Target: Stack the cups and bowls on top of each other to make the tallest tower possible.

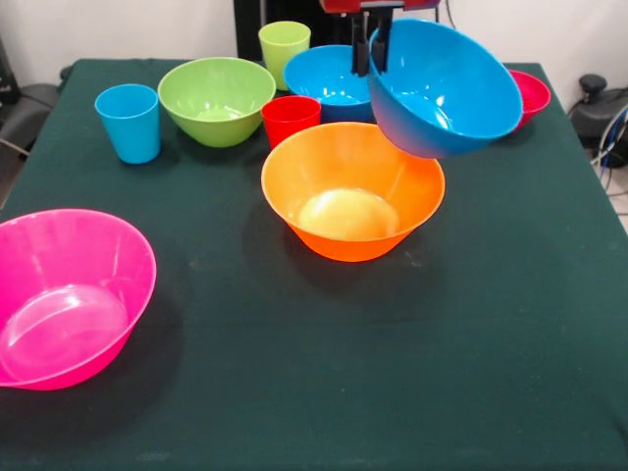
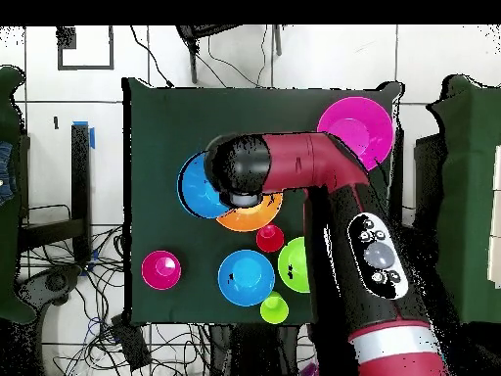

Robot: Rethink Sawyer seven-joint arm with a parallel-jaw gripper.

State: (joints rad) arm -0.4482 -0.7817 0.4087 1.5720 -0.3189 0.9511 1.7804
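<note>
My gripper [image 1: 371, 54] is shut on the rim of a blue bowl [image 1: 446, 88], which hangs tilted in the air over the far right edge of the large orange bowl [image 1: 353, 191]. The orange bowl holds nothing. Behind it are a second blue bowl [image 1: 329, 78], a red cup [image 1: 290, 118], a lime green cup [image 1: 285, 44] and a lime green bowl [image 1: 216, 98]. A light blue cup [image 1: 130, 123] stands at the far left, and a small red bowl [image 1: 532, 93] peeks out behind the held bowl. A large pink bowl [image 1: 64, 299] sits near left. From overhead, the arm covers much of the orange bowl [image 2: 256, 215] beside the held blue bowl [image 2: 199, 188].
The dark green table [image 1: 412, 373] ends close to the pink bowl at the left. In the overhead view the arm [image 2: 338, 196] crosses the table from below, hiding the light blue cup. Cables and furniture lie around the table.
</note>
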